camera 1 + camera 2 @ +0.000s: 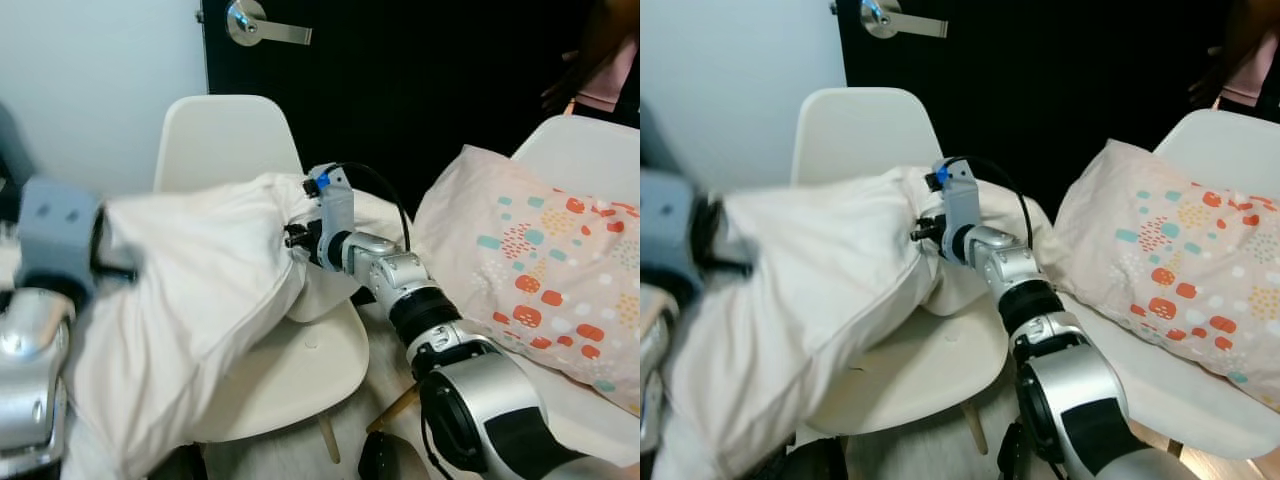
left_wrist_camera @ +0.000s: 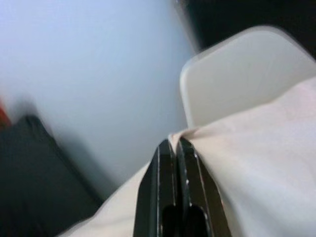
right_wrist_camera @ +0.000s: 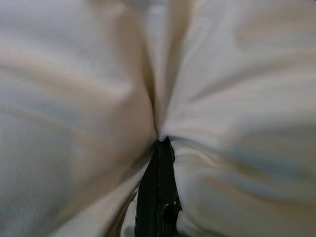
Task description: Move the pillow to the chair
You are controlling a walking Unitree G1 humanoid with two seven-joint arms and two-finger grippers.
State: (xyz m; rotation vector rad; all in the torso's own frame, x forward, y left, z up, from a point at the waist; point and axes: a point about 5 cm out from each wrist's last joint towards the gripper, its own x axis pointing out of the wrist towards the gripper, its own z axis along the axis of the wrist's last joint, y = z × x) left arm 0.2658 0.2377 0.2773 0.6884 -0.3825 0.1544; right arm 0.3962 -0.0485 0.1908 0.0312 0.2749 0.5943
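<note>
Both claws, the left claw (image 2: 174, 148) and right claw (image 3: 160, 143), pinch the white pillow (image 1: 190, 300) above the chair (image 1: 225, 135); judged mid-placement, it next needs lowering onto the seat.

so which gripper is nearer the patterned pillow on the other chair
Right. The right gripper pinches the white pillow on its side facing the patterned pillow; the left gripper grips the far end.

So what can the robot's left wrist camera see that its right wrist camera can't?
The left wrist view has the white chair back, the pale wall and something dark and blurry low by that wall. The right wrist view has the pillow's cloth bunched into a deep fold where the right gripper pinches it. Both have the white pillow and shut black fingers; the left gripper pinches its edge.
</note>
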